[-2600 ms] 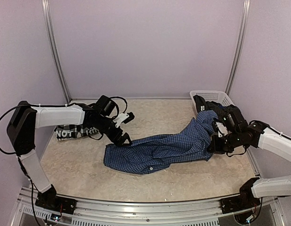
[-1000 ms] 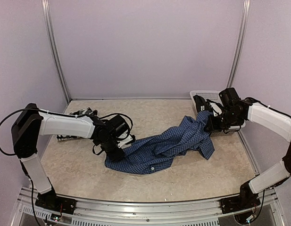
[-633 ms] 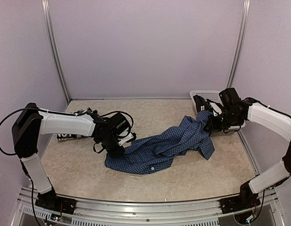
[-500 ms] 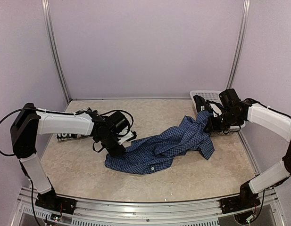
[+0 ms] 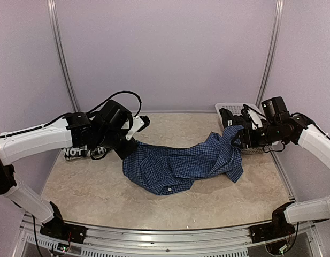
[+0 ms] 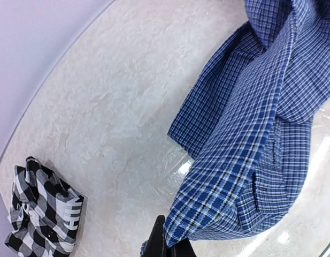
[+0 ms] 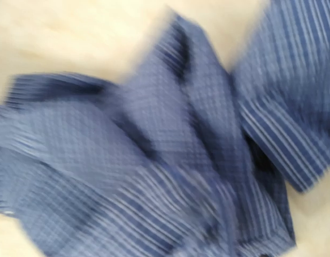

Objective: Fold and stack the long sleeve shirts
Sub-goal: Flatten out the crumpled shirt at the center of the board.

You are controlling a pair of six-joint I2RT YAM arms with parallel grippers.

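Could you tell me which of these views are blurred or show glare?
Right wrist: heavy motion blur smears the blue shirt. Left wrist: sharp, with bright glare spots on the table beside the shirt. Top: sharp, evenly lit.

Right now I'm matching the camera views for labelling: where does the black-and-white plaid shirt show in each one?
Top external: the plaid shirt lies mid-left, partly hidden.
Left wrist: bottom-left corner.
Right wrist: not in it.
Shared landmark: the blue checked shirt, seen in all three views.
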